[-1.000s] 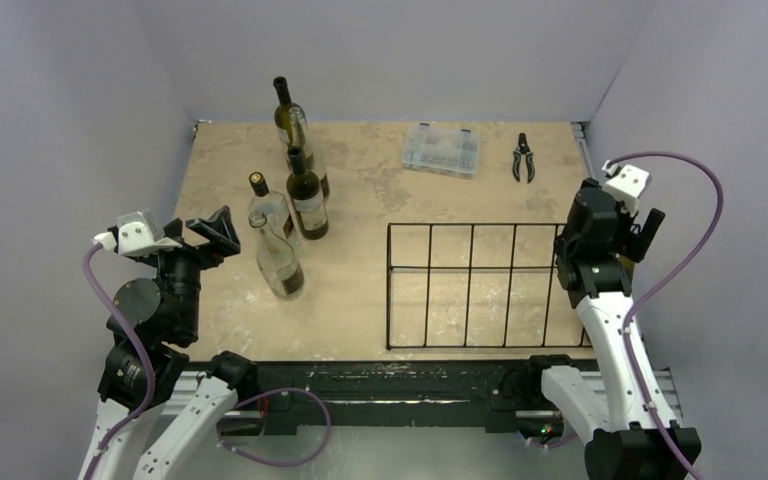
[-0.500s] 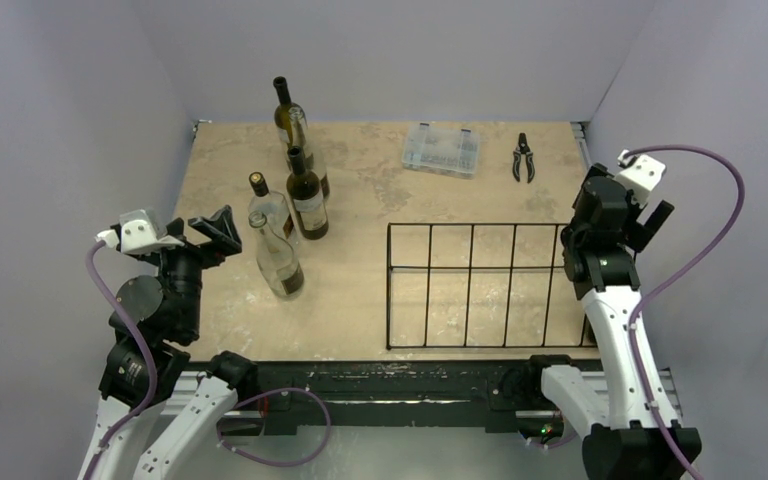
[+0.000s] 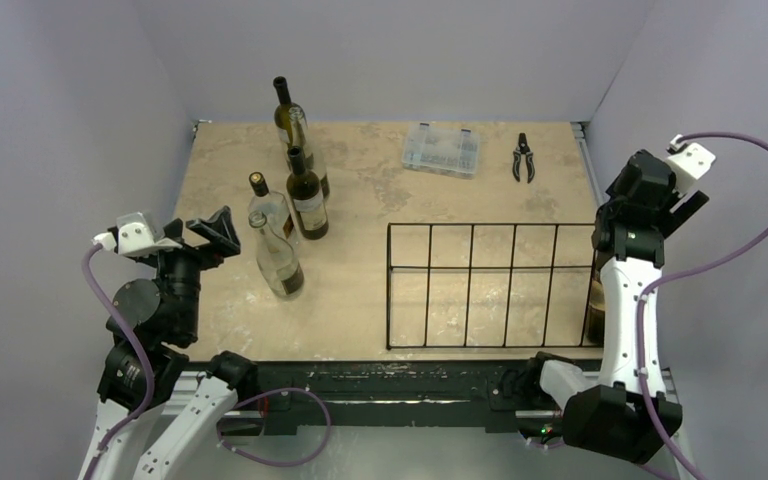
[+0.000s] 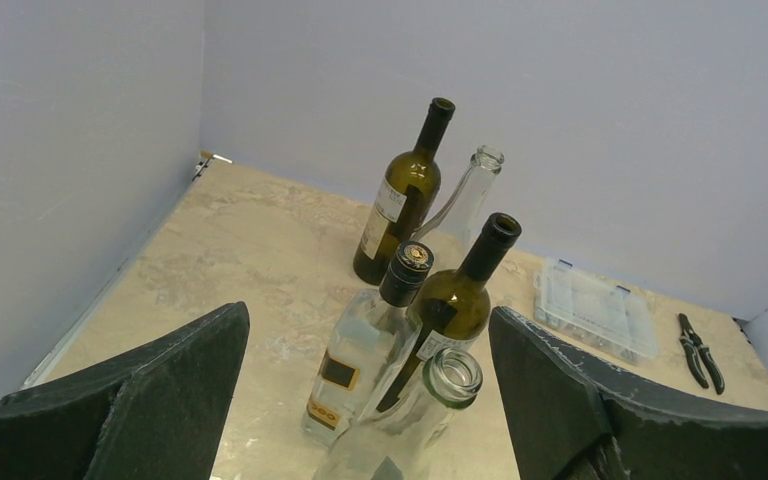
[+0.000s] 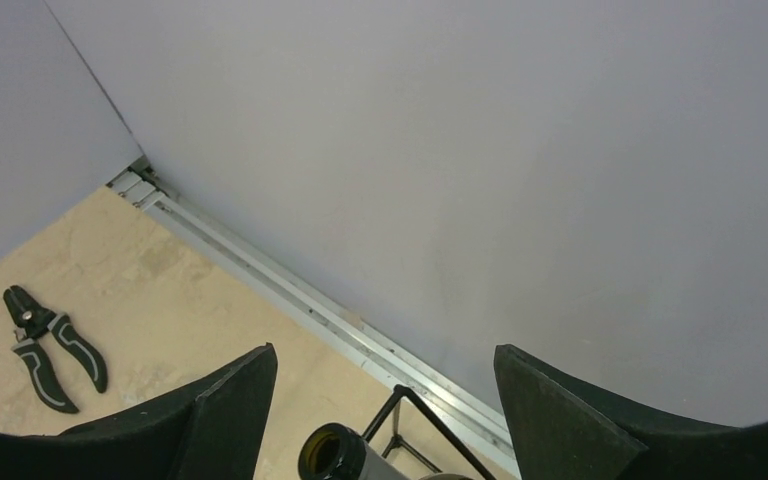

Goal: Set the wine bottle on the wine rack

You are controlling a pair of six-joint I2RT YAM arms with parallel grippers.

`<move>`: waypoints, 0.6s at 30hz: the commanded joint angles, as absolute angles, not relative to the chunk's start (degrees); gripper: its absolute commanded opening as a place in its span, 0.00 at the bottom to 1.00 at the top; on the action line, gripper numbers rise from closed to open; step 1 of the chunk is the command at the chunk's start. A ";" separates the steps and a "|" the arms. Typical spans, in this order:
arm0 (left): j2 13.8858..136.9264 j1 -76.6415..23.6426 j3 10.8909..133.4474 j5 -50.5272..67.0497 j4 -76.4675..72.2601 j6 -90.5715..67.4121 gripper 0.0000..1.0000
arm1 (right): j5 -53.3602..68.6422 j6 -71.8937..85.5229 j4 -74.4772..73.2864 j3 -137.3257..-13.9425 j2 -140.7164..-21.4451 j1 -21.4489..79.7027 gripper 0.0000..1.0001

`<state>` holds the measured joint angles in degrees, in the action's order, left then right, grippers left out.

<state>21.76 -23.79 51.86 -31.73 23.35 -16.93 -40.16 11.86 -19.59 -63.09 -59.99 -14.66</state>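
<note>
The black wire wine rack (image 3: 470,285) lies at the front right of the table. A dark wine bottle (image 3: 593,303) lies in its rightmost slot, mostly hidden by my right arm. Its open mouth (image 5: 326,455) shows in the right wrist view beside the rack's corner (image 5: 400,398). My right gripper (image 3: 652,192) is open and empty, above and to the right of the rack's end; its jaws (image 5: 385,352) stand wide apart. My left gripper (image 3: 215,232) is open and empty, just left of a clear bottle (image 3: 278,262), and in its own view (image 4: 368,315) faces that bottle's mouth (image 4: 455,375).
More bottles stand at the back left: a clear one with a black cap (image 3: 265,205), a dark one (image 3: 307,195), and a dark and a clear one (image 3: 288,115) behind. A clear plastic box (image 3: 441,150) and black pliers (image 3: 524,158) lie at the back.
My right arm has swung up and to the right, away from the rack's right end, and the bottle in the rightmost slot now shows. The left arm has not moved.
</note>
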 commanded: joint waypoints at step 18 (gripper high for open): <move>21.16 -26.52 52.52 -31.14 21.60 -16.64 0.90 | -39.64 17.22 -23.91 -58.20 -63.77 -17.84 0.76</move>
<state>21.04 -25.80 51.86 -31.68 23.31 -16.95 -36.93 15.22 -23.40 -59.51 -65.17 -17.43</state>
